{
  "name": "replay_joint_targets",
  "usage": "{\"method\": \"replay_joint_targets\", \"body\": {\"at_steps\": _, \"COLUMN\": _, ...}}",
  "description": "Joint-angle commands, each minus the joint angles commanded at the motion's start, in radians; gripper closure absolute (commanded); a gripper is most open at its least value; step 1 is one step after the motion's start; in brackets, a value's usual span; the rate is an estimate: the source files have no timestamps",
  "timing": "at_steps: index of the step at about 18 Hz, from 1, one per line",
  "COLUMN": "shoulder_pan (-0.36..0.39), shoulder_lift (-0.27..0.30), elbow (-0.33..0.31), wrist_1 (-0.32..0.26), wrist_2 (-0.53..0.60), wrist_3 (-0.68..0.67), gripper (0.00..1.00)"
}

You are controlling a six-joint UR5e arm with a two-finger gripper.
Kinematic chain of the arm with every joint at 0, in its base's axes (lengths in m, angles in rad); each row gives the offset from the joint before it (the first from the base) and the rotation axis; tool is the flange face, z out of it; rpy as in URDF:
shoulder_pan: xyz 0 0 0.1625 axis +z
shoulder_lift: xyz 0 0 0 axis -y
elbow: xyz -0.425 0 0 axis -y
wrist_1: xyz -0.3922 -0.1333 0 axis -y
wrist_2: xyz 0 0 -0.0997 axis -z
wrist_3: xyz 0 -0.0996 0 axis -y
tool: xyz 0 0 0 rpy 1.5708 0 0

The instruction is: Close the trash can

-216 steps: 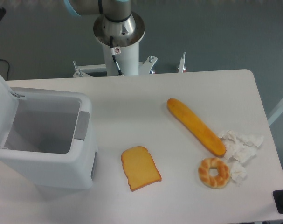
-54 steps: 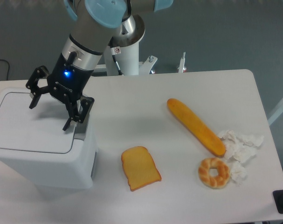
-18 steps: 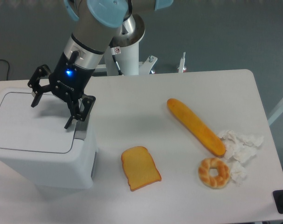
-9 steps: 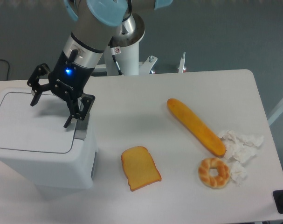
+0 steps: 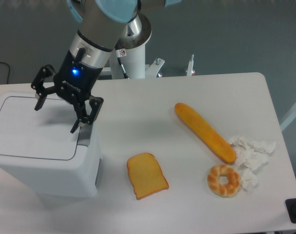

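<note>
Trash can point(image 5: 40, 146), lower left, lid lying flat; spread, empty gripper point(image 5: 56, 113) above it.
Rigid, light plastic is judged; pressure is best applied near the grey latch point(image 5: 85, 136).

No readable text

A small red-and-white sticker point(image 5: 122, 52) sits on the robot's white base column point(image 5: 128, 61), but its marking is too small to read.

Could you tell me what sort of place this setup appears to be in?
Probably a robotics lab test bench: a robot arm on a pedestal behind a plain white table, its gripper over a closed trash can, with staged items such as a bread slice and a baguette.
</note>
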Motion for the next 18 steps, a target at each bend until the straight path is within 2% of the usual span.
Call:
{"method": "replay_joint_targets", "body": {"at_steps": 6, "shoulder_pan": 0.046, "shoulder_lift": 0.018, "elbow": 0.006, "wrist_1": 0.0, "wrist_2": 0.009, "wrist_3": 0.003, "gripper": 0.0}}
{"method": "replay_joint_targets", "body": {"at_steps": 12, "shoulder_pan": 0.103, "shoulder_lift": 0.026, "elbow": 0.015, "wrist_1": -0.005, "wrist_2": 0.012, "wrist_3": 0.072, "gripper": 0.0}}
{"method": "replay_joint_targets", "body": {"at_steps": 15, "shoulder_pan": 0.126, "shoulder_lift": 0.037, "elbow": 0.011, "wrist_1": -0.005, "wrist_2": 0.109, "wrist_3": 0.165, "gripper": 0.0}}
{"method": "replay_joint_targets", "body": {"at_steps": 18, "shoulder_pan": 0.133, "shoulder_lift": 0.035, "elbow": 0.012, "wrist_1": -0.005, "wrist_2": 0.158, "wrist_3": 0.218, "gripper": 0.0}}
